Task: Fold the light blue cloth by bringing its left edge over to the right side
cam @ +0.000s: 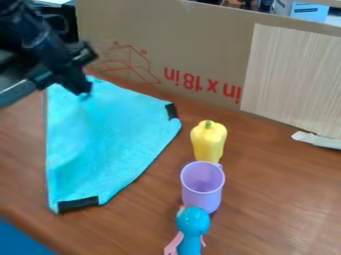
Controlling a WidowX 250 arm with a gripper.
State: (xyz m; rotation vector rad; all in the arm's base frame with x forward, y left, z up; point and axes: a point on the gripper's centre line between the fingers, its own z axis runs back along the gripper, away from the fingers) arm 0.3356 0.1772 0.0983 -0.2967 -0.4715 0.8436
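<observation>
At the cloth's far end, the gripper points down with its tip at or just above the cloth; how far open it is, and whether it has hold of the cloth, I cannot tell. The blue cloth lies on the left of the table, black patches on two corners. To its right, a yellow pepper, a purple cup and a blue toy line up toward the near edge. Behind stands cardboard with red print
</observation>
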